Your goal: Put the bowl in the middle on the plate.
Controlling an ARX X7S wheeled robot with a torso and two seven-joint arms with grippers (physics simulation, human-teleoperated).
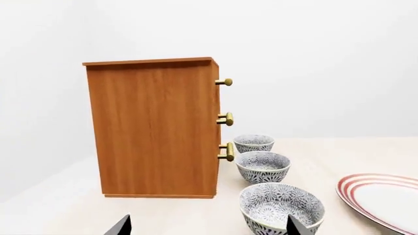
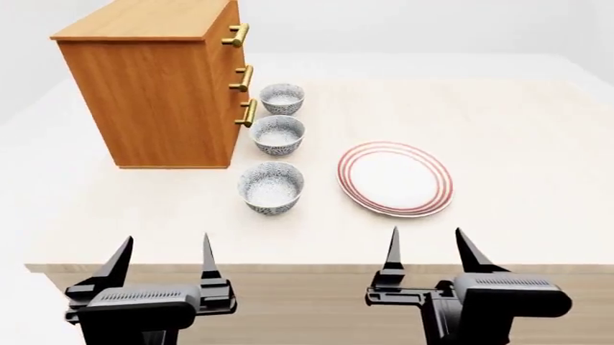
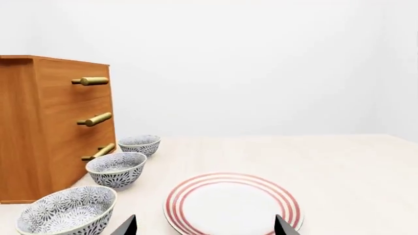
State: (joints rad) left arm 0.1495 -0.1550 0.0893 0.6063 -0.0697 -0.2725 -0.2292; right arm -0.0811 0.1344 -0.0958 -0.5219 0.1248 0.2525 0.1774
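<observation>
Three speckled bowls stand in a row beside the cabinet. The bowl in the middle (image 2: 277, 134) (image 1: 263, 166) (image 3: 117, 168) sits between a far bowl (image 2: 282, 98) and a near bowl (image 2: 270, 187). To their right lies the red-ringed plate (image 2: 395, 177) (image 3: 232, 202) (image 1: 385, 200), with nothing on it. My left gripper (image 2: 161, 257) (image 1: 207, 226) hangs open at the table's front edge, short of the near bowl. The right gripper (image 2: 428, 251) (image 3: 204, 226) is open too, in front of the plate. Both hold nothing.
A tall wooden cabinet (image 2: 158, 83) with three brass handles (image 2: 244, 77) stands at the back left, its drawer fronts facing the bowls. The pale table (image 2: 518, 144) reaches far to the right; its front edge runs just ahead of my grippers.
</observation>
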